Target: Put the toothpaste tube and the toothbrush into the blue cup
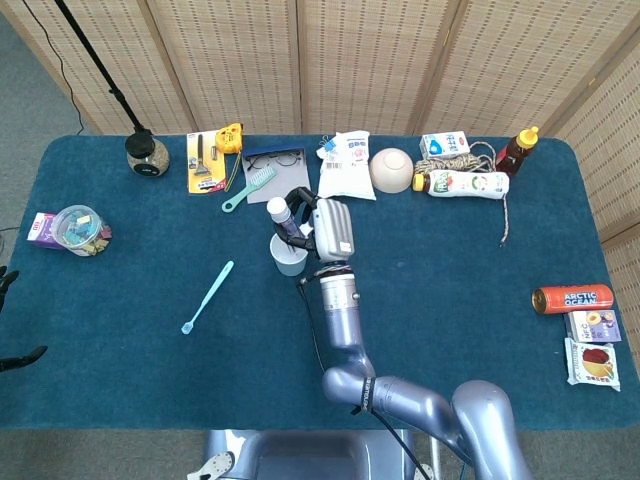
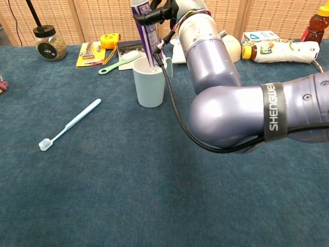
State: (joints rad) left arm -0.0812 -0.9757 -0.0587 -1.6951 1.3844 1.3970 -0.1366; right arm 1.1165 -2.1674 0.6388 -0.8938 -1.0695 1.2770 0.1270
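Arm first: your right hand [image 1: 322, 226] grips the toothpaste tube [image 2: 146, 32], upright, its lower end inside the blue cup [image 2: 149, 85]. Release it off-centre and the light cup may tip. The toothbrush [image 1: 207, 296] lies apart on the table; your left hand barely shows, state unclear.

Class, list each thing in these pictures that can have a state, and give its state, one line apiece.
toothpaste tube: upright, lower end inside the cup, held at the top.
blue cup: upright on the table, toothpaste tube in it.
toothbrush: lying flat on the table, left of the cup, untouched.
right hand: grips the toothpaste tube over the cup.
left hand: at the table's left edge, fingers apart, holding nothing.
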